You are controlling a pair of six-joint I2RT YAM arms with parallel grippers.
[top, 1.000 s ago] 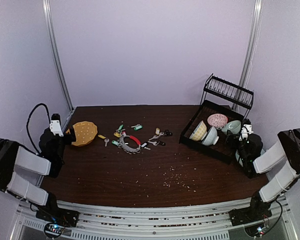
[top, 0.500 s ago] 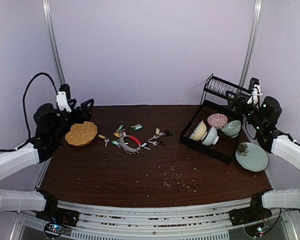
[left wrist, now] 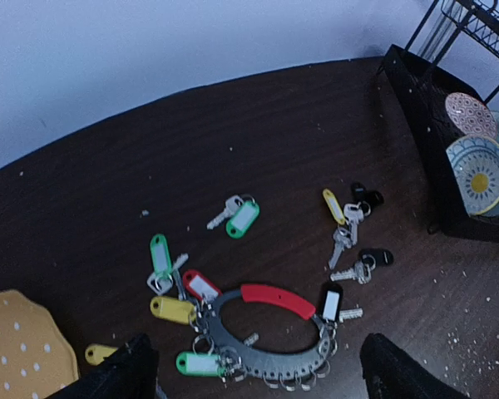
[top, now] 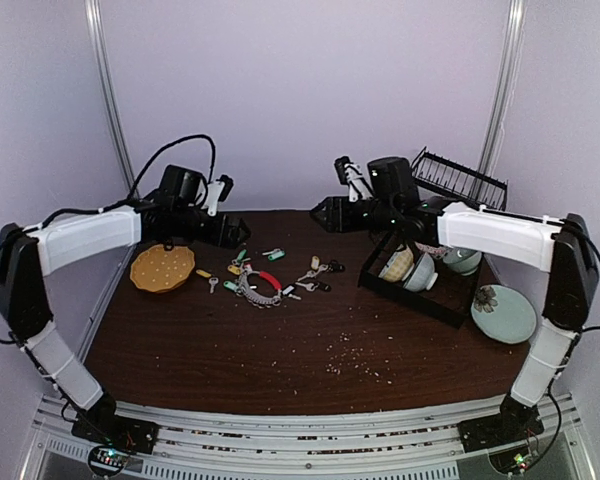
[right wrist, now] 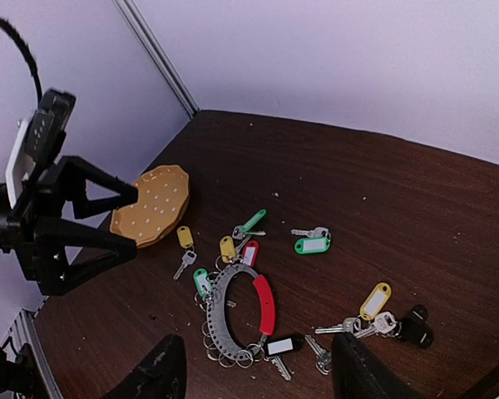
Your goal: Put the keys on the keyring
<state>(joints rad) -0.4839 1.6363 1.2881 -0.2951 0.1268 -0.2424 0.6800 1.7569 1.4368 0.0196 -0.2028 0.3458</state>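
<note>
Below the left pincer (left wrist: pixel 258 376), untouched: keyring (left wrist: pixel 274 298) amid keys (left wrist: pixel 237 218)

The keyring (left wrist: pixel 274 298) is red and grey, the keys (left wrist: pixel 231 215) tagged yellow, green and red, the plate (top: pixel 162 268) dotted yellow.

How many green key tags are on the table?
3: a green tag alone farthest back; another back-left of the keyring; a third against its near-left edge. More could be hidden.

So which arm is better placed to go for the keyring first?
Left, probably. The left gripper, open, hovers closer to the keyring, which sits centred just ahead of its fingers in the left wrist view. The right gripper, also open, hangs farther back, nearer the loose yellow-tagged key.
</note>
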